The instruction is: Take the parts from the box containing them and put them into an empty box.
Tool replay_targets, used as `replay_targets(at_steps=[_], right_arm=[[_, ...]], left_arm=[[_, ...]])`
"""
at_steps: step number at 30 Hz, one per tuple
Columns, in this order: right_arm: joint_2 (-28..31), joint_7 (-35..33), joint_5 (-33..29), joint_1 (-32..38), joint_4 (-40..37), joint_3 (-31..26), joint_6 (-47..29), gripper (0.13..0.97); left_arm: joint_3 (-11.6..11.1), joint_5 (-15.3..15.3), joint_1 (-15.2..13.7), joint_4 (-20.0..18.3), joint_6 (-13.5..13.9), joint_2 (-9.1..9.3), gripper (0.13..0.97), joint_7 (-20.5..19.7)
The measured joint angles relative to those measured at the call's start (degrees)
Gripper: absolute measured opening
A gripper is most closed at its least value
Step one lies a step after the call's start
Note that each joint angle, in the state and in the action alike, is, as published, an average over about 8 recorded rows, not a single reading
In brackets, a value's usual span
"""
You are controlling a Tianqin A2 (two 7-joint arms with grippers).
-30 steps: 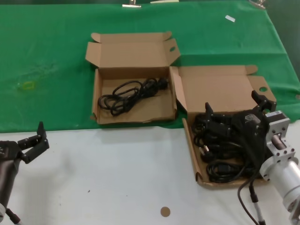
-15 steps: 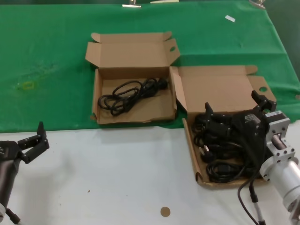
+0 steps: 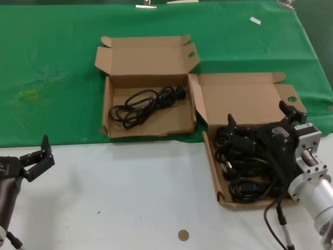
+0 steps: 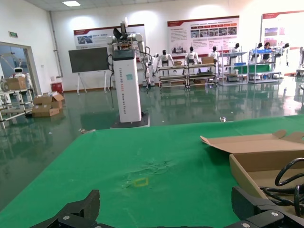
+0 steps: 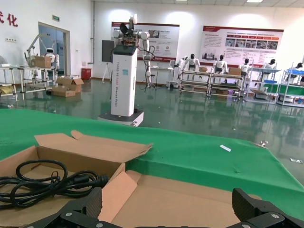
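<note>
My right gripper [image 3: 258, 121] is sitting right over the box with the parts [image 3: 213, 159], fingers spread wide, not holding anything. One finger is near that box's left wall and the other is over by the lid's side flap. Below it the black power cords [image 3: 244, 169] are piled in looped bundles filling most of the tray, with chunky plugs showing along the left side.

The other box [image 3: 107, 112] is just to the left of that one and a bit farther back on the green cloth [image 3: 52, 62], the two nearly touching at the corner. It already has one cord bundle [image 3: 143, 104] lying across its floor.

My left gripper [image 3: 37, 156] is well off to the left of both boxes, over the white tabletop [image 3: 130, 198], jaws open and empty.
</note>
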Motion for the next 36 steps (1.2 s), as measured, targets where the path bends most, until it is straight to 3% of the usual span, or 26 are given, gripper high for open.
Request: replay_targets(at_steps=[36], right_arm=[[0.0, 0.0, 0.0, 0.0, 0.0, 0.0, 0.0, 0.966]], left_arm=[[0.0, 0.0, 0.0, 0.0, 0.0, 0.0, 0.966, 0.0]])
